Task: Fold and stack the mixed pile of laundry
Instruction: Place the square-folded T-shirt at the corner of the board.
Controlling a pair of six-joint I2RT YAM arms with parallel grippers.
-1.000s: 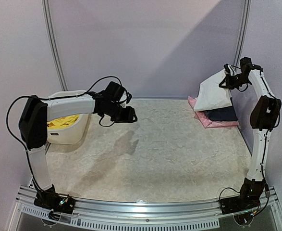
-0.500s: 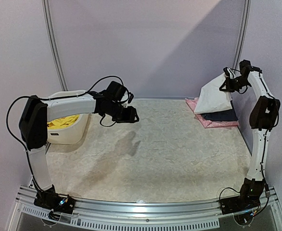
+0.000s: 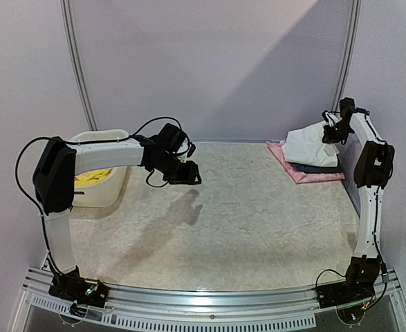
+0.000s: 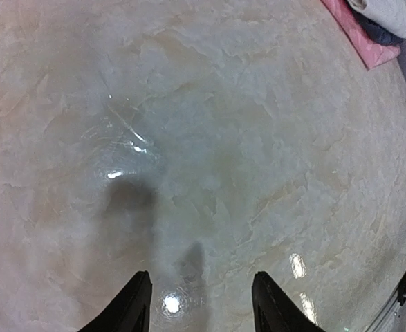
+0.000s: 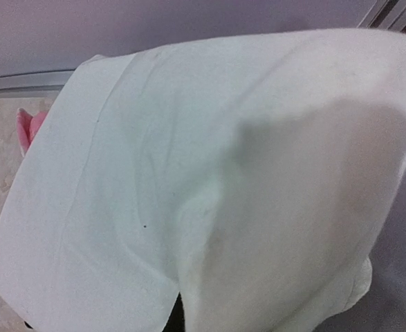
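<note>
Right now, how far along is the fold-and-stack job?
Done: a pink garment and a dark garment lie folded in a stack at the far right. In hand: the right end effector is shut on the white T-shirt, over that stack. Remaining: the yellow shorts sit in the white basket; the left end effector hangs open and empty.

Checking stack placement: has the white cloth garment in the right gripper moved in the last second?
Yes. The white cloth garment has sunk lower and flatter toward the pink folded cloth, which stayed put. The right gripper is shut on it.
</note>
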